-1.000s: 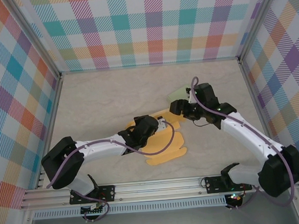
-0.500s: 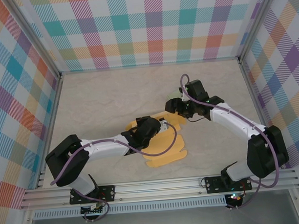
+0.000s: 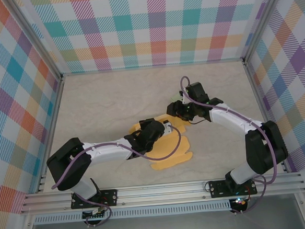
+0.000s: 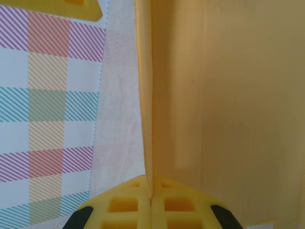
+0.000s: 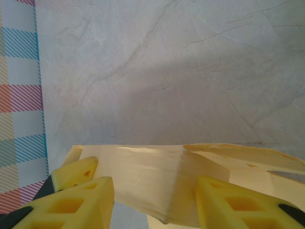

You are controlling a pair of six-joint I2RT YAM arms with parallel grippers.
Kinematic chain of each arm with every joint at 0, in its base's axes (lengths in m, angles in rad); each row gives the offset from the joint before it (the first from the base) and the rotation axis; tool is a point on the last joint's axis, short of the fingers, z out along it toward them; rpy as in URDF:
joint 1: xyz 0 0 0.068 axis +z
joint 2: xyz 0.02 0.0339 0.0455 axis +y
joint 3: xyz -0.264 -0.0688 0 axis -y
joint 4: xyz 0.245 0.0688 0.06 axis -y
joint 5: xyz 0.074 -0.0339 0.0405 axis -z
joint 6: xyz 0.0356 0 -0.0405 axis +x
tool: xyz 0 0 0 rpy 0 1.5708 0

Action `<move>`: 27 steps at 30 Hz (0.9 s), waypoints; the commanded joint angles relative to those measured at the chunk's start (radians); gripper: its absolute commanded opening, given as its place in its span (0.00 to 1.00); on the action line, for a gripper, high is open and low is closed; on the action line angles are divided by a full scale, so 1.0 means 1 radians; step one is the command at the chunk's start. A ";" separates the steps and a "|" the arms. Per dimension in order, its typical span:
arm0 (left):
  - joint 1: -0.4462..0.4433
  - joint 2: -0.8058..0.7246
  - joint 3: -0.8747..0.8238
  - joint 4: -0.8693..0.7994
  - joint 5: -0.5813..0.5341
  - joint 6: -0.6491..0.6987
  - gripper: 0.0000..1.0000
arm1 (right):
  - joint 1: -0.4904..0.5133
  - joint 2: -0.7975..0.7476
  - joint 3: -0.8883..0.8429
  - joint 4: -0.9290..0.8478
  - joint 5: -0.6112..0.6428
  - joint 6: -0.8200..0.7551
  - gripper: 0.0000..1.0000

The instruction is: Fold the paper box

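- Down on the pale marbled tabletop (image 3: 99,102), the flat yellow paper box (image 3: 171,155) lies between both arms.
- Left gripper (image 4: 151,204): jaws pinched tight on a box panel's edge.
- Right gripper (image 5: 153,191): jaws apart, straddling a box flap (image 5: 143,176).

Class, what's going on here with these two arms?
Two robot arms are working a yellow paper box on the table. The left gripper is shut on one panel's edge. The right gripper is open, fingers either side of a lifted flap. The box is not yet formed.
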 commanded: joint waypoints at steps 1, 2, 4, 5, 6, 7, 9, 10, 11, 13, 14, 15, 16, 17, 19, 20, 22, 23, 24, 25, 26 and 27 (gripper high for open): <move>-0.019 0.014 0.021 0.040 -0.005 0.001 0.00 | 0.001 0.021 -0.013 0.056 -0.040 0.027 0.47; -0.020 0.014 0.021 0.040 -0.004 0.001 0.00 | 0.000 0.025 -0.012 0.060 -0.038 0.029 0.46; -0.020 0.012 0.017 0.035 0.006 0.001 0.00 | 0.001 0.038 -0.007 0.059 -0.026 0.029 0.43; -0.020 0.012 0.016 0.031 0.010 0.002 0.00 | 0.000 0.042 -0.005 0.057 -0.019 0.027 0.41; -0.020 0.011 0.015 0.027 0.012 0.005 0.00 | 0.001 0.046 -0.003 0.053 -0.011 0.024 0.37; -0.020 0.008 0.015 0.016 0.015 0.007 0.00 | 0.000 0.047 -0.004 0.050 -0.001 0.022 0.34; -0.020 -0.001 0.010 0.000 0.027 0.006 0.00 | 0.000 0.044 -0.008 0.048 0.020 0.018 0.28; -0.020 -0.010 0.005 -0.007 0.039 0.006 0.00 | 0.001 0.043 -0.010 0.050 0.030 0.017 0.25; -0.020 -0.020 -0.001 -0.013 0.053 0.002 0.00 | 0.000 0.043 -0.013 0.052 0.036 0.016 0.22; -0.020 -0.042 -0.016 -0.019 0.082 -0.003 0.01 | 0.000 0.043 -0.020 0.062 0.046 0.016 0.19; -0.020 -0.052 -0.020 -0.025 0.091 -0.005 0.02 | 0.000 0.041 -0.024 0.068 0.048 0.016 0.17; -0.020 -0.060 -0.023 -0.036 0.100 -0.010 0.04 | 0.000 0.040 -0.029 0.076 0.049 0.017 0.15; -0.018 -0.067 -0.025 -0.049 0.109 -0.015 0.08 | 0.000 0.040 -0.033 0.082 0.051 0.016 0.15; -0.015 -0.070 -0.027 -0.061 0.113 -0.017 0.09 | 0.000 0.040 -0.036 0.085 0.051 0.016 0.14; -0.007 -0.079 -0.030 -0.091 0.124 -0.030 0.12 | 0.001 0.041 -0.040 0.092 0.052 0.017 0.13; -0.003 -0.083 -0.030 -0.109 0.131 -0.038 0.16 | 0.000 0.041 -0.041 0.095 0.054 0.015 0.13; 0.011 -0.090 -0.030 -0.149 0.138 -0.063 0.21 | 0.001 0.043 -0.046 0.099 0.057 0.012 0.12; 0.017 -0.094 -0.033 -0.165 0.140 -0.072 0.23 | 0.000 0.044 -0.047 0.101 0.057 0.012 0.12; 0.026 -0.101 -0.038 -0.180 0.143 -0.083 0.25 | 0.000 0.043 -0.048 0.102 0.058 0.010 0.12; 0.036 -0.110 -0.044 -0.193 0.143 -0.095 0.25 | 0.000 0.043 -0.049 0.101 0.059 0.009 0.12; 0.047 -0.121 -0.050 -0.205 0.146 -0.107 0.26 | 0.001 0.041 -0.051 0.099 0.060 0.007 0.12; 0.055 -0.132 -0.056 -0.217 0.151 -0.118 0.26 | -0.001 0.040 -0.053 0.099 0.060 0.007 0.12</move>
